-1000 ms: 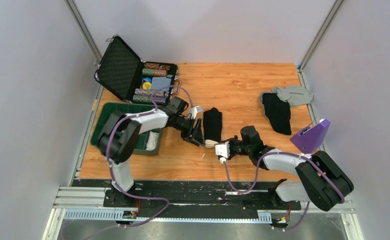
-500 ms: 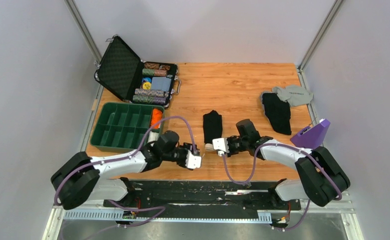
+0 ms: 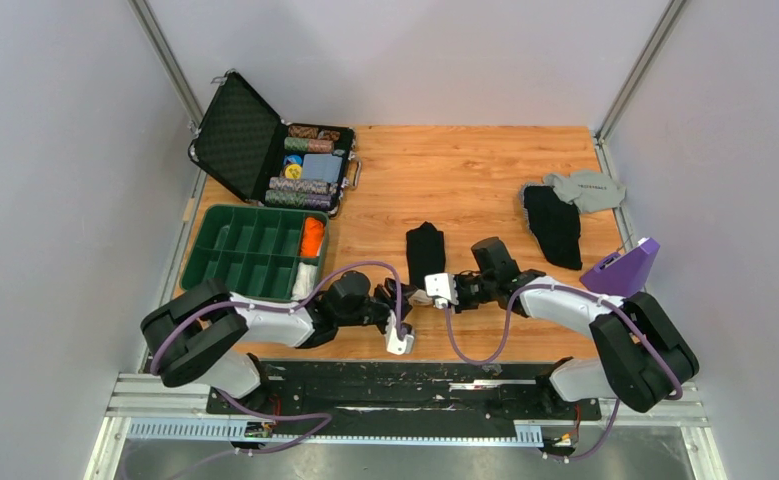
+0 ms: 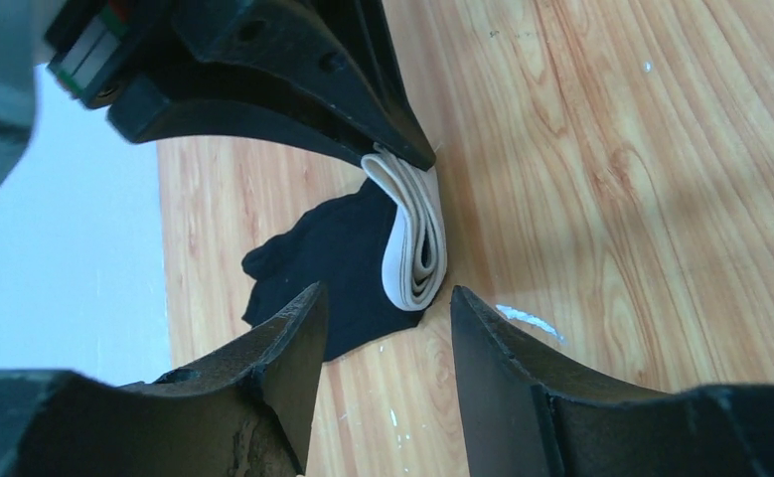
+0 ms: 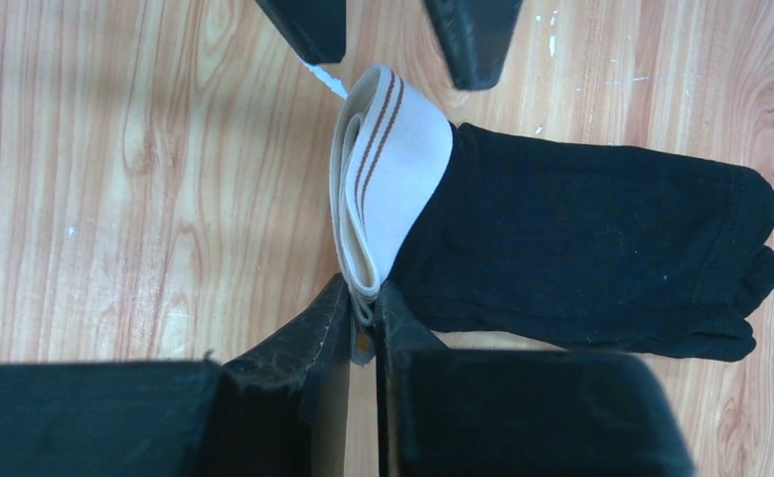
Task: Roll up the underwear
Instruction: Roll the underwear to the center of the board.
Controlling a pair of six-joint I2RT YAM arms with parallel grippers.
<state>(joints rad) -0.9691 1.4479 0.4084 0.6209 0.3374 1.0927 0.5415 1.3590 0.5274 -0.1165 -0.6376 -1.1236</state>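
Wood table (image 3: 465, 170) w/ underwear (image 3: 425, 250), tray (image 3: 253, 208), case (image 3: 233, 140)

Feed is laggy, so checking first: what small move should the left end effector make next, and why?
Probably ease the left end effector forward and shut it on the free end of the white waistband. It hangs open just short of that end, the right end effector pinches the other end, and the underwear lies unrolled.

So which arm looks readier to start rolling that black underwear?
The right one, I'd say. The right gripper is shut on one end of the white waistband of the underwear, while the left gripper hangs open just short of the other end.
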